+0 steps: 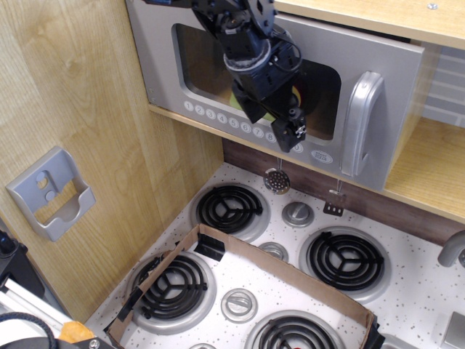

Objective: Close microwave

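The microwave (218, 43) is silver-grey with a wide door (378, 51), a clear window and a row of round number buttons (218, 118) along its lower edge. Its chunky silver handle (363, 123) is on the right side. The door's handle side stands a little out from the cabinet. A yellow and red item (296, 94) shows dimly through the window. My black gripper (289, 134) hangs in front of the door's lower middle, left of the handle. Its fingertips are close together and hold nothing.
A small grey holder (51, 193) is fixed on the left wood wall. Below lies a toy stove with black coil burners (229, 207), silver knobs (297, 214) and a brown cardboard strip (290, 276). A round strainer (277, 180) hangs under the microwave.
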`<state>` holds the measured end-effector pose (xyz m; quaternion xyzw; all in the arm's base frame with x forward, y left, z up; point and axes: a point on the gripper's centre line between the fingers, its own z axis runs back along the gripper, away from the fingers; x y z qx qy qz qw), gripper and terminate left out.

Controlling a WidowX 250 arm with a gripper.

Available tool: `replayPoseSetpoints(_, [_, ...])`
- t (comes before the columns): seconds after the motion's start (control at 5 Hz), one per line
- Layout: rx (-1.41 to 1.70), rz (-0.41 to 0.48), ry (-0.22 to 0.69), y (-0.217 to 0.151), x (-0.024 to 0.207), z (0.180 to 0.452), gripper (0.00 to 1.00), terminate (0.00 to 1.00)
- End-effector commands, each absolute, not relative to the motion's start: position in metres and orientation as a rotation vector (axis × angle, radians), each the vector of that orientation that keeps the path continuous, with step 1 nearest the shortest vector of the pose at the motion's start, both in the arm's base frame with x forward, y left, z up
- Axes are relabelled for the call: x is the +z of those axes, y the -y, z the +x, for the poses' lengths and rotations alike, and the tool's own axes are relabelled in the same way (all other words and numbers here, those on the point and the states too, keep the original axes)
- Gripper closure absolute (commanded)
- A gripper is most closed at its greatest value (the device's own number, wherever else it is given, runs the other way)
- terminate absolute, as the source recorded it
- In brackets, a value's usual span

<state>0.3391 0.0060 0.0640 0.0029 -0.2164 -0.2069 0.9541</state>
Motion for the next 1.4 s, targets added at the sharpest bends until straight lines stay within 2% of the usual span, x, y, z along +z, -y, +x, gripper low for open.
replayPoseSetpoints(0.0, [-0.475, 0.119, 0.593, 0.007, 0.108, 0.359, 0.0, 0.0])
replayPoseSetpoints(0.2, [-0.591, 0.174, 0.666, 0.012, 0.113, 0.364, 0.0, 0.0])
replayPoseSetpoints(0.4, [-0.585, 0.177, 0.642, 0.015, 0.114, 0.363, 0.0, 0.0])
replayPoseSetpoints(0.6, [-0.486, 0.144, 0.481, 0.013, 0.105, 0.348, 0.0, 0.0])
replayPoseSetpoints(0.8, [-0.494, 0.15, 0.353, 0.01, 0.103, 0.333, 0.0, 0.0])
replayPoseSetpoints(1.0, [-0.474, 0.131, 0.289, 0.007, 0.1, 0.325, 0.0, 0.0])
replayPoseSetpoints(1.2, [-0.474, 0.131, 0.289, 0.007, 0.1, 0.325, 0.0, 1.0])
